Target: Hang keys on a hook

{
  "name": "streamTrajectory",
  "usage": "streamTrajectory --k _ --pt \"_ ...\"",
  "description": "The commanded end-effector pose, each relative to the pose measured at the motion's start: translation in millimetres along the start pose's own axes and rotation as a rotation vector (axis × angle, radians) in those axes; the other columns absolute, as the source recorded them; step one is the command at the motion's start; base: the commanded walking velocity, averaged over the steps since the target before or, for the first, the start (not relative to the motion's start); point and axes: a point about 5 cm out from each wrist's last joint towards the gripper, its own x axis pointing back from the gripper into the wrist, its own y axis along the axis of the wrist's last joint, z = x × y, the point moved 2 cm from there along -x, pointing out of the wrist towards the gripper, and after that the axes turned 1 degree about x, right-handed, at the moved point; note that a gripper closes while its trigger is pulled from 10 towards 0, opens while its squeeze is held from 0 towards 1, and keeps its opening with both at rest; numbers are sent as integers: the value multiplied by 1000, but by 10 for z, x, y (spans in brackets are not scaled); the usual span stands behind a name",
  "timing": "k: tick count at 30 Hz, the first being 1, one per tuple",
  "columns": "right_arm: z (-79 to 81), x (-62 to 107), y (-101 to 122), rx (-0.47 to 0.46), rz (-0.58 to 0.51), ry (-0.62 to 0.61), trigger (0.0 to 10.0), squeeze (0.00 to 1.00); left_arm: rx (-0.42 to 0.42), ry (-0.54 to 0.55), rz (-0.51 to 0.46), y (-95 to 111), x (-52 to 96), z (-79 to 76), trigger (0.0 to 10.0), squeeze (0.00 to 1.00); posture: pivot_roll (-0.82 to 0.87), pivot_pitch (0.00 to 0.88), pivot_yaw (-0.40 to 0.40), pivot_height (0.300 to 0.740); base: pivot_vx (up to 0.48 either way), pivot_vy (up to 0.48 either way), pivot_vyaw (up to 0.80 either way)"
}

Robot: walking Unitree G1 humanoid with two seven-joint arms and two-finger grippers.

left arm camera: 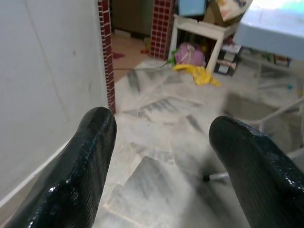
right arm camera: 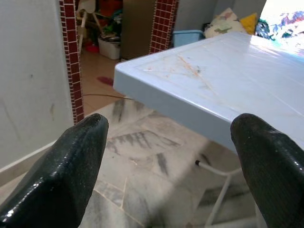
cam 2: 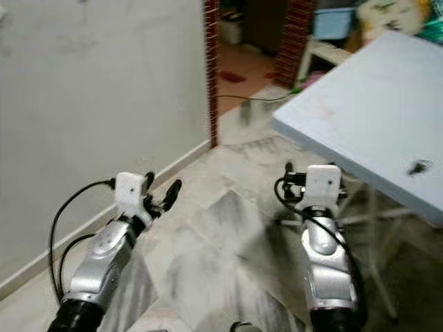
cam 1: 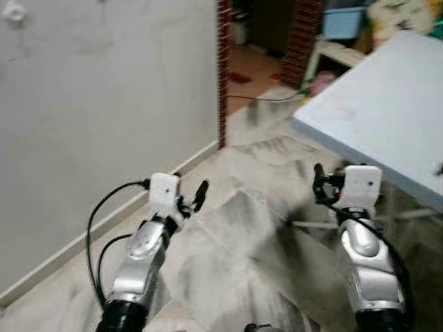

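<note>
Right eye view has a small dark thing [cam 2: 418, 167], maybe the keys, on the worktop [cam 2: 360, 124], so I'd turn there first, both jaws open, empty.

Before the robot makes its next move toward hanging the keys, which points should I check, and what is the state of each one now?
1. Left end effector open and empty: ok.
2. Right end effector open and empty: ok.
3. Keys located: cannot tell; a small dark thing lies on the light blue table, too blurred to identify.
4. Hook located: cannot tell; a pale fixture sits high on the wall.
5. Table edge near right arm: not ok, close.
</note>
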Motion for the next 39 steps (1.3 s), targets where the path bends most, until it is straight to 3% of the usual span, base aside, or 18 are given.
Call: streamTrajectory --k 1,7,15,19,24,39 --pt "-38 -2 29 12 2 -11 10000 0 -14 20 -54 138 -24 4 10000 0 -68 124 65 740 0 0 -775" --pt "-71 -11 57 15 2 -30 10000 0 -44 70 -96 247 -52 45 10000 0 -69 129 59 740 0 0 -775" --pt "-128 -58 113 22 -7 -48 10000 0 -148 200 -155 321 -37 172 10000 0 -76 131 54 740 0 0 -778" --pt "-226 -129 166 7 -17 -103 10000 0 -87 202 -146 305 -36 187 10000 0 -82 133 58 740 0 0 -780" --pt "-241 -161 222 2 -39 -98 10000 0 -43 164 -138 286 -33 154 10000 0 -83 132 58 740 0 0 -686" --pt "-173 -176 261 5 -56 -77 10000 0 -43 136 -148 307 -26 116 10000 0 -71 135 61 740 0 0 0"
